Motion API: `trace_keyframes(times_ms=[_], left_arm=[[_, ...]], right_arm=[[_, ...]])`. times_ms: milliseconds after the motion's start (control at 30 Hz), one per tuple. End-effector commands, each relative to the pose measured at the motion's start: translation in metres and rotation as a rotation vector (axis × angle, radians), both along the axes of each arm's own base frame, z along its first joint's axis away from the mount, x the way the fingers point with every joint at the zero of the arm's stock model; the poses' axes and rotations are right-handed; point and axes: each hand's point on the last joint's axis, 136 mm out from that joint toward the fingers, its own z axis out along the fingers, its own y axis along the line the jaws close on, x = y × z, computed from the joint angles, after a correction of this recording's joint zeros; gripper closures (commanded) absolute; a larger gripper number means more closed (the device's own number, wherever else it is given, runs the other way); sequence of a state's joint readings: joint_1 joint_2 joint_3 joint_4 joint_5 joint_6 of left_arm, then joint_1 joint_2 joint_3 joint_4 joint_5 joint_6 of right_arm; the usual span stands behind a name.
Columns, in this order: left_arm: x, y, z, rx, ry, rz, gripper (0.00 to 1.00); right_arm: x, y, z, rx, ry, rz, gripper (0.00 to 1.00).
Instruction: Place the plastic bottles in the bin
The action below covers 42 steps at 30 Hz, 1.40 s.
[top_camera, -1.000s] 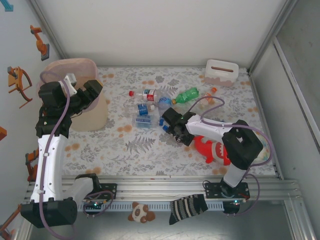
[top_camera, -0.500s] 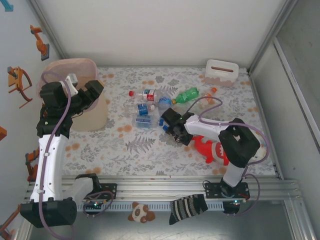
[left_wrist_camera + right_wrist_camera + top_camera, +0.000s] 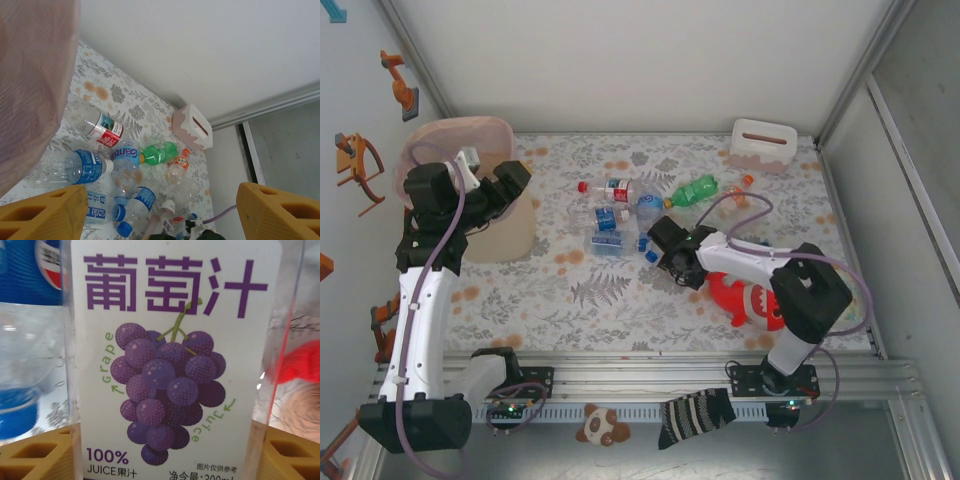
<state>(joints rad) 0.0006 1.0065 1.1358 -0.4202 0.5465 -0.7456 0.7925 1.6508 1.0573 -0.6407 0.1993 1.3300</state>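
Over at the upper left of the overhead view sits the pink bin (image 3: 460,128), with the left gripper (image 3: 510,178) hanging at its right edge. From that wrist's view the jaws are spread wide with nothing between them, so my guess is this arm has no bottle to drop right now. I honestly can't see into the bin well enough to say how many are in there.

What's left is pretty obvious though: a loose pile of bottles (image 3: 615,205) lies in the middle of the flowery table (image 3: 580,290), well apart from the bin. That includes a green bottle (image 3: 695,188) toward the upper right of the pile and a few clear ones with blue and red labels. So I'd call it nowhere near done, with a good handful to go.

The right gripper (image 3: 662,252) is down at the lower right edge of that pile, just up-left of the red shark plush (image 3: 745,300). Its wrist view is mostly a grape juice bottle (image 3: 175,365), white label with purple grapes, standing square between the two yellow fingers (image 3: 35,455). The pads sit right up against both sides of it at the bottom corners of the frame. I can't tell whether it's really pinched or just bracketed, so call that one uncertain.
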Motion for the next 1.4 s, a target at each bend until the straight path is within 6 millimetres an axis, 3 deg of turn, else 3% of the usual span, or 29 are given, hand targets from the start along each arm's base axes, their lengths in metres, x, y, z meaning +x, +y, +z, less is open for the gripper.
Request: trace_keyframes(times_ms=[0,133,267,467,700,1000,1167,1367], left_arm=[[0.001,-0.002,0.000,0.016,-0.012,-0.008,0.22],[0.003,-0.011,0.006,0.008,-0.039,-0.061,0.22],[0.001,-0.038,0.020,0.013,-0.114,-0.173,0.22],[-0.008,-0.096,0.033,0.056,-0.197,-0.353,0.25],[-0.037,-0.170,0.039,0.124,-0.279,-0.546,0.27],[-0.060,-0.235,0.019,0.246,-0.267,-0.681,0.25],[-0.060,-0.250,0.004,0.274,-0.219,-0.684,0.26],[-0.068,-0.263,0.000,0.268,-0.211,-0.715,0.32]], right_arm=[[0.004,-0.017,0.043,-0.029,-0.106,0.027,0.41],[0.008,-0.021,0.089,-0.034,-0.230,0.177,0.44],[0.011,-0.018,0.136,-0.045,-0.392,0.381,0.48],[0.009,-0.002,0.194,-0.028,-0.641,0.664,0.52],[-0.007,0.026,0.246,0.059,-0.951,0.917,0.54],[-0.014,0.041,0.278,0.121,-1.048,0.986,0.56],[-0.015,0.043,0.285,0.153,-1.067,0.975,0.57],[-0.013,0.042,0.284,0.157,-1.063,0.952,0.58]])
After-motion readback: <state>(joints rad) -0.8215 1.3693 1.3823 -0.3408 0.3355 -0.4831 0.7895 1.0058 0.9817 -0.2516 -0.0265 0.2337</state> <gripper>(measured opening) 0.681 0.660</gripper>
